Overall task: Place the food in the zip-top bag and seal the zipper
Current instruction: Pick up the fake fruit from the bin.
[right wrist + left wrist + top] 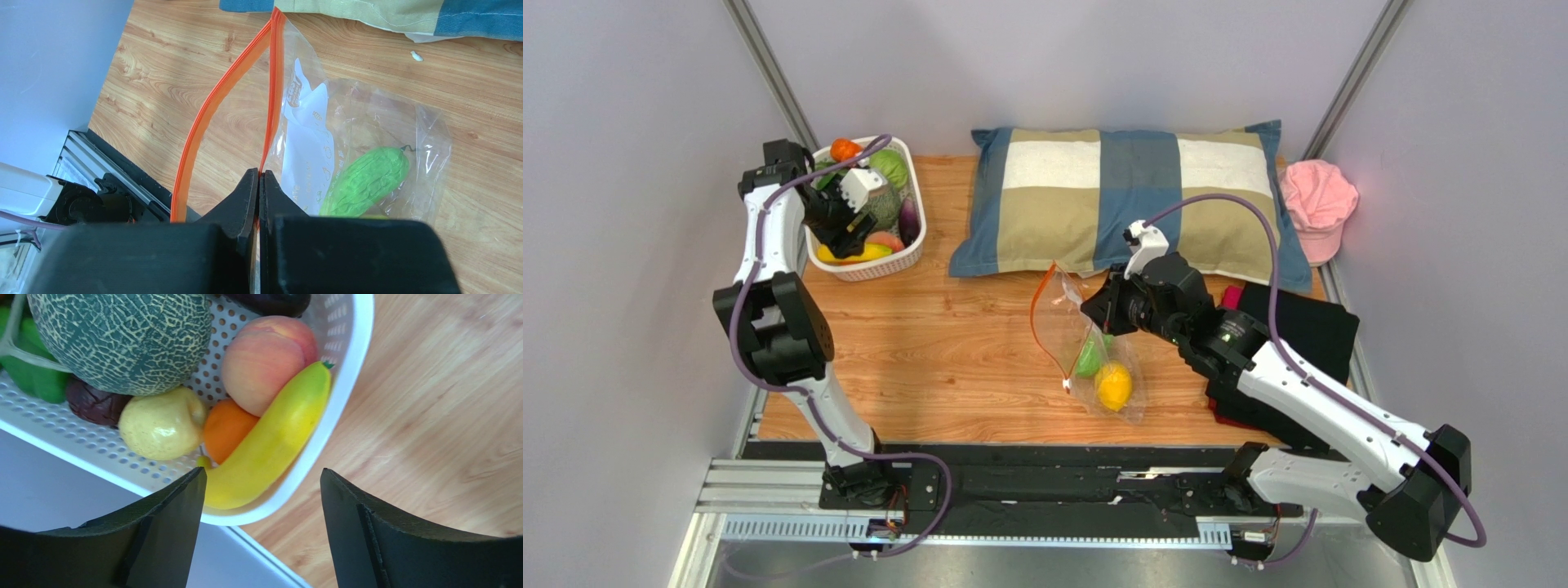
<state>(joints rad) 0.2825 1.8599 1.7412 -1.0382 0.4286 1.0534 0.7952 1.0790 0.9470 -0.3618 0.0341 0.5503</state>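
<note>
No legible text in any view. The white label patch [309, 144] on the zip-top bag [393, 113] carries an orange printed logo and faint marks, too blurred to read.

The zipper [272, 86] gapes wide; peach [267, 361] and basket wall [351, 367] hem the banana [270, 444].
</note>
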